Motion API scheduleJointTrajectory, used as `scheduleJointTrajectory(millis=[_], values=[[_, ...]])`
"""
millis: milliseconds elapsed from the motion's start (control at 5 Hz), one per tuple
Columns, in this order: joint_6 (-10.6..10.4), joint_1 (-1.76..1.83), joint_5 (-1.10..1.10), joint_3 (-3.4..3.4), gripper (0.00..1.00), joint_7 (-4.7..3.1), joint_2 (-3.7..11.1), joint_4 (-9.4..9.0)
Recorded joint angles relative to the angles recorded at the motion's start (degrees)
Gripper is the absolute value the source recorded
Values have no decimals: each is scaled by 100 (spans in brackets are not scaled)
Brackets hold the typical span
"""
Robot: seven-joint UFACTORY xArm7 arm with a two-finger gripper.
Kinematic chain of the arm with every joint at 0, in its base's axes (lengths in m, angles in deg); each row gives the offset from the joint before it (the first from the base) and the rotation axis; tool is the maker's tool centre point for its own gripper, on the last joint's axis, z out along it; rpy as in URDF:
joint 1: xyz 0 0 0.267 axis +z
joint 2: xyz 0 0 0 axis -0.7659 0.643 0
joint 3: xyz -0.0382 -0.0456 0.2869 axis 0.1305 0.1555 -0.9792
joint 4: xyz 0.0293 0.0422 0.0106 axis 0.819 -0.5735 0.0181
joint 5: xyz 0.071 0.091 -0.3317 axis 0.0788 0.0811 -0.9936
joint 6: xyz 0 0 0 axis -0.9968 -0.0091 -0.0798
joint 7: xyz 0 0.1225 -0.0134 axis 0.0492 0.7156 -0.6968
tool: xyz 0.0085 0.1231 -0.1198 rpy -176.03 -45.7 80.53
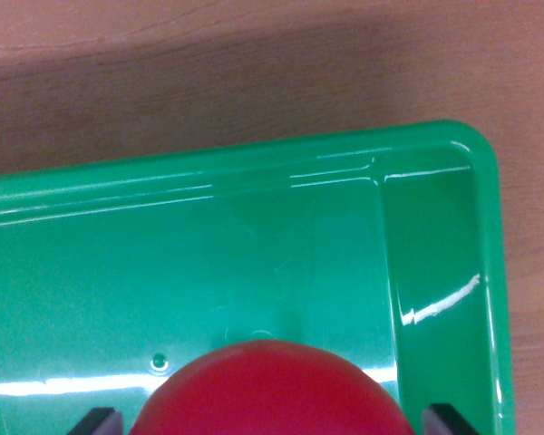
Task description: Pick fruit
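Red fruit point(270, 391) sits between the tool point(270, 419) fingertips over green bin point(435, 245); grip contact unclear

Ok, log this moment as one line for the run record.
phase: over bin | red fruit between fingertips | green bin on wooden table | grip contact: cannot tell

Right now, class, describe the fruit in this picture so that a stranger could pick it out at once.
Start at the brown wooden table, then the shiny green tray that fills most of the wrist view. At the bottom edge, over the tray's floor, bulges a smooth red round fruit, flanked by two dark claw fingertips. It is the only red thing here.
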Motion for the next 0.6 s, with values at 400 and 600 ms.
scheduleJointTrajectory(millis=[400, 600], values=[[203, 2, -5, 2, 100, -1, -66, 137], [398, 3, -10, 5, 100, -2, -129, 269]])
